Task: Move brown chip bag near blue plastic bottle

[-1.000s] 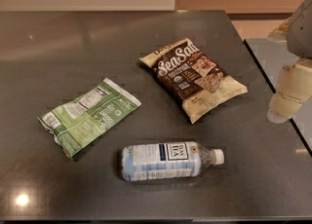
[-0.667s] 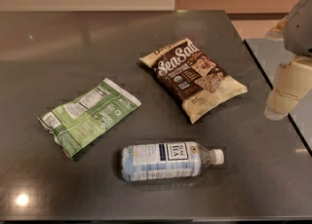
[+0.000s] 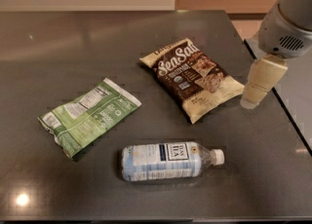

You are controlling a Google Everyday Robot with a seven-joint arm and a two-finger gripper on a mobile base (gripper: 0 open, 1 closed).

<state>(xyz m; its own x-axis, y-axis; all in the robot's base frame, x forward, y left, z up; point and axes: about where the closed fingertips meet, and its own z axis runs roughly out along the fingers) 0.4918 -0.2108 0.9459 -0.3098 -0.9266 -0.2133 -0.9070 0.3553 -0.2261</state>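
Note:
The brown chip bag [image 3: 190,78] lies flat on the dark table [image 3: 58,47], right of centre, with white "Sea Salt" script and cream edges. The blue plastic bottle [image 3: 168,161] lies on its side in front of it, white cap pointing right, a gap of bare table between them. My gripper [image 3: 256,89] hangs at the right on the grey arm, just right of the bag's lower right corner and above the table. It holds nothing that I can see.
A green-and-white bag [image 3: 87,116] lies at the left of the table. The table's right edge [image 3: 273,86] runs just beside the gripper, with a second grey surface [image 3: 297,86] beyond it. A wall stands at the back.
The gripper has moved left, closer to the brown chip bag's right corner. The bags and bottle have not moved.

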